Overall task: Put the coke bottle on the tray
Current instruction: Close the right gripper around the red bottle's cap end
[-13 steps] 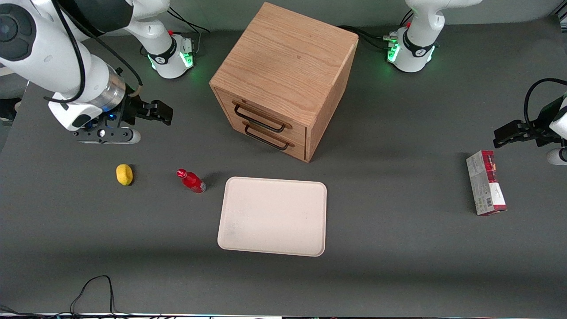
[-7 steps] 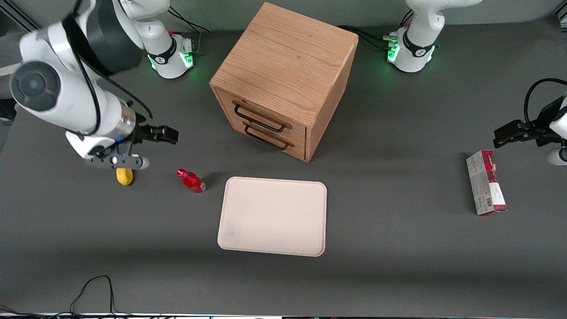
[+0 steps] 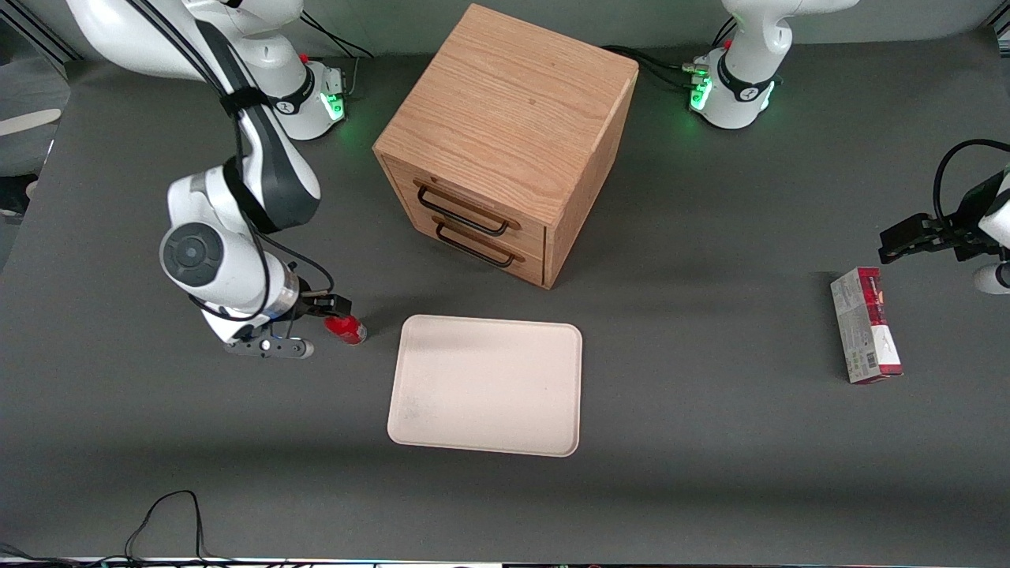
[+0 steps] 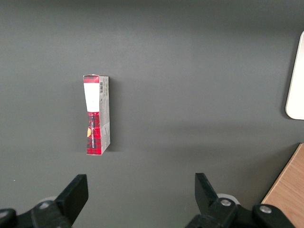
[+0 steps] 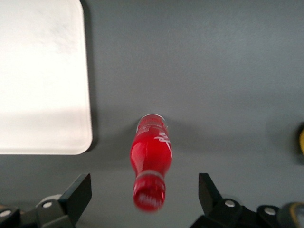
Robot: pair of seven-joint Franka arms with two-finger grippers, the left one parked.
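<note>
The coke bottle [image 3: 348, 330] is a tiny red bottle standing on the dark table, close beside the tray's short edge on the working arm's side. The cream-white tray [image 3: 485, 385] lies flat and holds nothing; its corner shows in the right wrist view [image 5: 42, 76]. My right gripper [image 3: 327, 309] hangs just above the bottle and covers its cap in the front view. In the right wrist view the gripper [image 5: 144, 189] is open, with the bottle [image 5: 151, 159] between its two wide-apart fingers, touching neither.
A wooden drawer cabinet [image 3: 505, 142] stands farther from the front camera than the tray. A yellow lemon-like lump [image 5: 301, 141] peeks in beside the bottle, hidden by the arm in the front view. A red-and-white carton [image 3: 865, 325] lies toward the parked arm's end.
My right gripper has moved from above the lemon area down and across to the bottle, now hanging over it. The bottle and tray have not moved.
</note>
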